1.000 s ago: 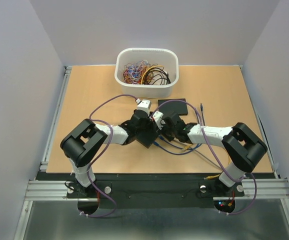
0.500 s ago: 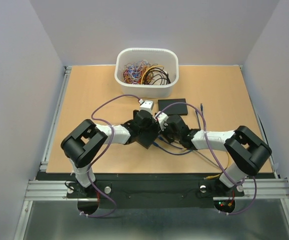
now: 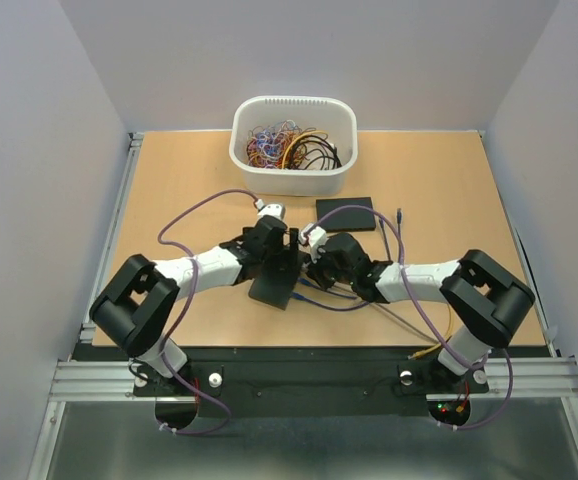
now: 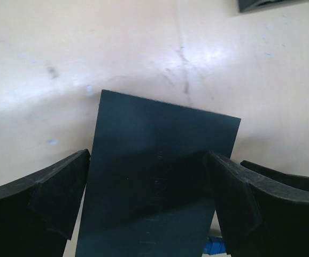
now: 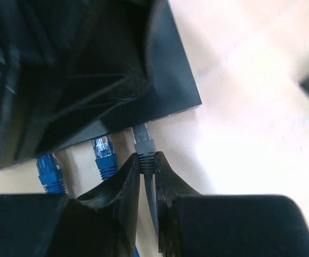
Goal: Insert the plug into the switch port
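Observation:
A flat black switch lies mid-table. My left gripper stands open astride it, one finger by each long side. The switch's port edge faces my right gripper. That gripper is shut on the ribbed boot of a grey cable's connector, whose clear tip meets the edge. Two blue connectors sit in the same edge to its left. The plug is in my right gripper; a short piece of yellow cable shows by the right arm's base.
A second black box lies behind the grippers. A white bin of tangled wires stands at the back. Blue cables loop across the table under the right arm. Purple arm cables arch over both arms.
My left gripper has opened and its arm has swung left. The switch, earlier tilted in the grip, now lies flat. The right gripper has moved left, still shut.

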### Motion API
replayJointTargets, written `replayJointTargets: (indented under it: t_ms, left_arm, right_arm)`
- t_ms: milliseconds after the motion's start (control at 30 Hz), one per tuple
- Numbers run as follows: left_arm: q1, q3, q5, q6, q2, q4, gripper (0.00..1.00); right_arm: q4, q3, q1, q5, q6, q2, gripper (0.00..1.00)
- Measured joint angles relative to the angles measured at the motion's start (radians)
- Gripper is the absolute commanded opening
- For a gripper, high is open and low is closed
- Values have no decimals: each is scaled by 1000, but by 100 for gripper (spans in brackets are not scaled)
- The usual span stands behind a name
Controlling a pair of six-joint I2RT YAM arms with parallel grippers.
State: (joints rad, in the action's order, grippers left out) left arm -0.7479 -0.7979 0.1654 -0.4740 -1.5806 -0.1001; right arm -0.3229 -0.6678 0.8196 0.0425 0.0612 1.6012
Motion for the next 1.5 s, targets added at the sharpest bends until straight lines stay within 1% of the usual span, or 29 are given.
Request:
replayJointTargets:
  t_ms: [200,400,700,833,967,1033,1133,1167,1233,1267,1333,1367,1400,1433,1467,1500]
  left_arm:
    - [97,2,61,-52,173,152,99]
    - [159,0,109,-88,326,197,99]
    - [163,-1,79,-97,304,240,99]
    - [163,-6,49,-94,412,307,99]
    - [163,-83,18,-68,544,408,99]
    - [162,-129,25,-51,594,442,99]
    - [163,-158,68,-23,678,475,99]
    - [163,-157,84,-16,698,485,99]
    - [163,-152,108,-3,727,500,99]
    - [165,-145,123,6,743,509,99]
    - [167,-135,137,14,750,523,99]
    - [168,-128,144,18,750,525,99]
    - [168,-119,148,21,750,529,99]
    - [168,-110,152,23,750,529,99]
    - [168,-97,153,26,750,534,99]
    - [169,-92,154,27,750,540,99]
  right_arm:
    - [-90,-64,8,-8,-63,35,1]
    - [-133,-70,8,-24,-104,36,0]
    - [-158,-38,7,-36,-122,35,0]
    - [-151,-9,7,-46,-122,35,0]
    - [-149,-23,13,-47,-129,63,0]
    - [-148,-59,24,-55,-137,112,1]
    - [-131,-201,58,-73,-156,252,0]
    - [-118,-270,70,-80,-166,304,0]
    - [-96,-467,89,-87,-190,439,1]
    - [-82,-586,98,-89,-202,518,12]
    - [-47,-787,109,-89,-237,655,39]
    - [-3,-912,112,-94,-259,726,47]
    - [12,-1043,117,-95,-269,802,73]
    - [23,-1133,119,-97,-290,851,89]
    - [41,-1188,122,-102,-298,880,91]
    - [56,-1225,123,-111,-312,893,92]
